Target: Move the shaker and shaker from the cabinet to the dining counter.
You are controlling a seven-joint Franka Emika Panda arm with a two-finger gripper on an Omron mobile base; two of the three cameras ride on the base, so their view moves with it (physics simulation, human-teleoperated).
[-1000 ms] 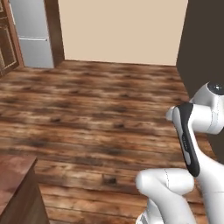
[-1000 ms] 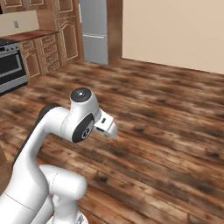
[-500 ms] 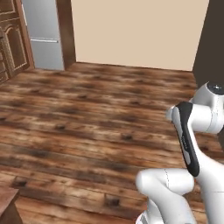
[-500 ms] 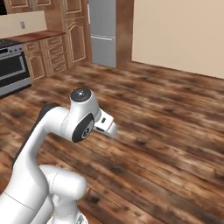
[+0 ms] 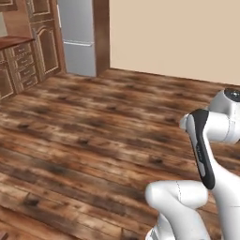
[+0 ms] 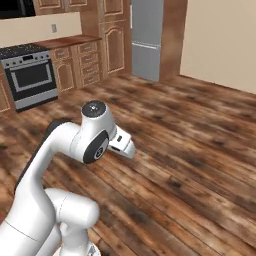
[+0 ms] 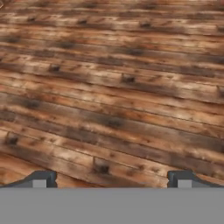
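My gripper (image 7: 111, 181) is open, with its two dark fingertips (image 7: 40, 179) wide apart over bare plank floor (image 7: 113, 96) and nothing between them. The white arm (image 6: 75, 145) stays folded close over the base, and its dark-striped link (image 5: 201, 145) stands at the right of the left base view. Brown wooden wall cabinets (image 6: 55, 4) touch the top edge of the right base view; I cannot tell if one is the task's cabinet. The shakers and the dining counter are out of view.
A grey fridge (image 5: 79, 40) (image 6: 147, 40) stands in a wooden surround at the far wall. A steel oven range (image 6: 30, 80) and low drawer units (image 6: 80, 62) (image 5: 23, 70) line the left side. A beige wall (image 5: 178, 33) closes the back, with wide open floor (image 5: 93, 140) ahead.
The whole scene has slid right in both base views, so the camera has swung left. The counter corner at lower left has left the left base view. The arm's pose is unchanged.
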